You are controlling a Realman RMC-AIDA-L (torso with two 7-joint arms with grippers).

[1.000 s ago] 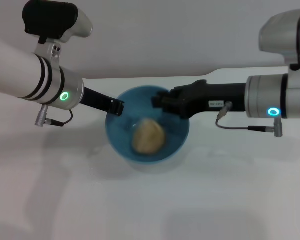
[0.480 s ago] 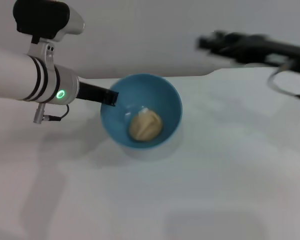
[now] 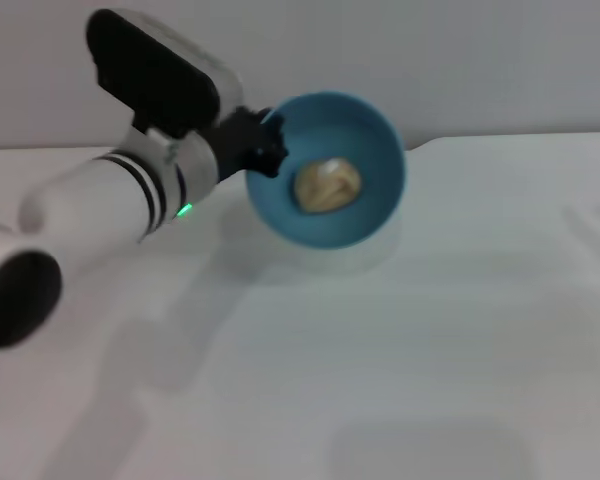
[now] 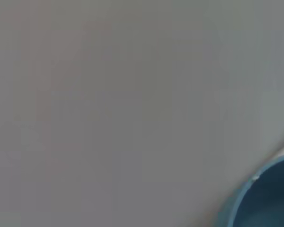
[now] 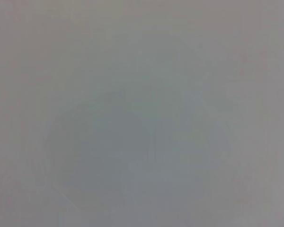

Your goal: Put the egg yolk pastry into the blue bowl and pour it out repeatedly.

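Observation:
The blue bowl [image 3: 370, 140] is lifted off the white table and tilted so its inside faces me. My left gripper [image 3: 263, 148] is shut on its left rim. The beige egg yolk pastry [image 3: 327, 185] lies inside the bowl, near the middle. A slice of the bowl's rim [image 4: 255, 189] shows in the left wrist view. My right gripper is out of view; the right wrist view shows only plain grey.
The white table [image 3: 380, 350] spreads below and in front of the bowl, with a grey wall behind it. The left arm's white forearm [image 3: 100, 210] crosses the left side of the head view.
The left arm has raised the bowl, carried it right and back, and tipped it toward me with the pastry still inside. The right arm has withdrawn out of the head view.

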